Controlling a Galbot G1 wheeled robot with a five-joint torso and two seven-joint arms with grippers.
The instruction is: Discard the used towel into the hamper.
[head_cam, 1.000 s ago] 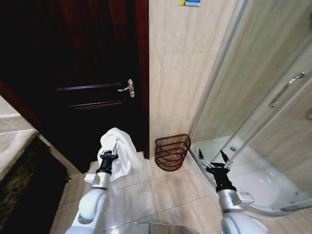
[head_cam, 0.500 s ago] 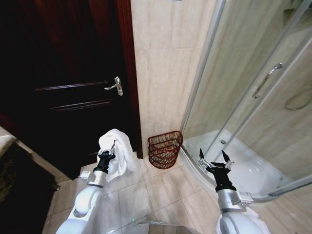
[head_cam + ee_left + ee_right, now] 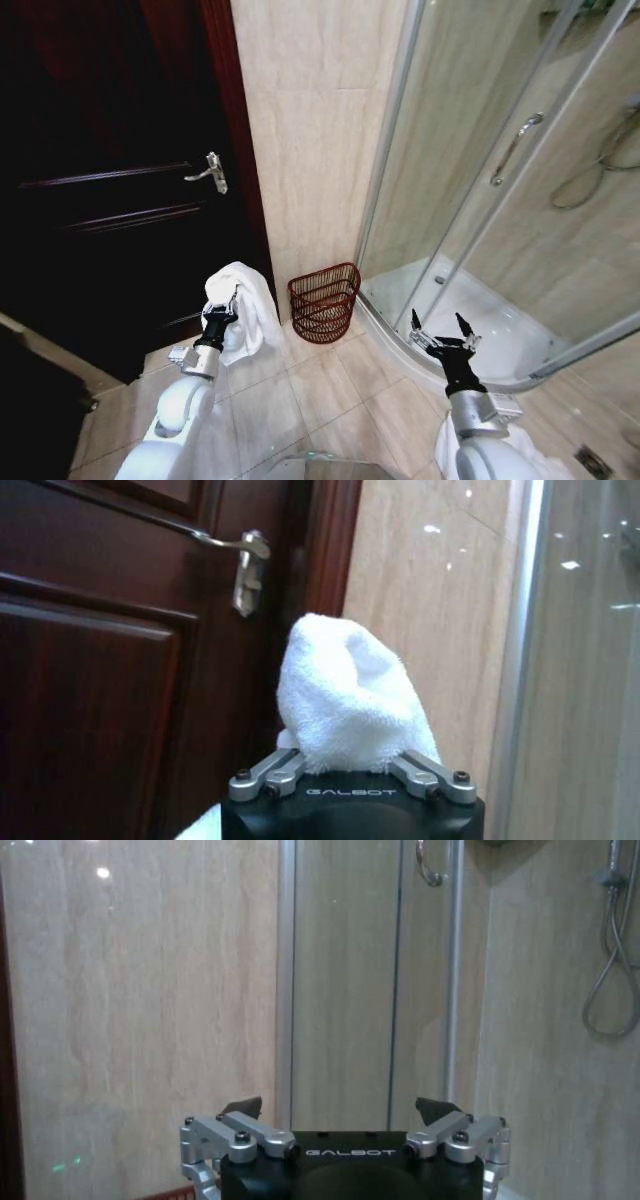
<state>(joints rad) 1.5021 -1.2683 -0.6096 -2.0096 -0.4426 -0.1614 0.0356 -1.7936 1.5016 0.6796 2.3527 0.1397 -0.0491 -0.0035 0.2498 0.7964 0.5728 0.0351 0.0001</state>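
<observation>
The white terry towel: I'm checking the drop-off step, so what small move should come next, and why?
Probably swing the left gripper toward the robot's right, over the round reddish-brown wire hamper. It is clamped on the white terry towel, which hangs beside the hamper rather than above its open top, so releasing now would likely miss. The right gripper hangs open near the shower.

left hand [image 3: 350, 769] fingertips: buried in towel [image 3: 345, 697] | hamper [image 3: 170, 1192]: wholly inside frame
</observation>
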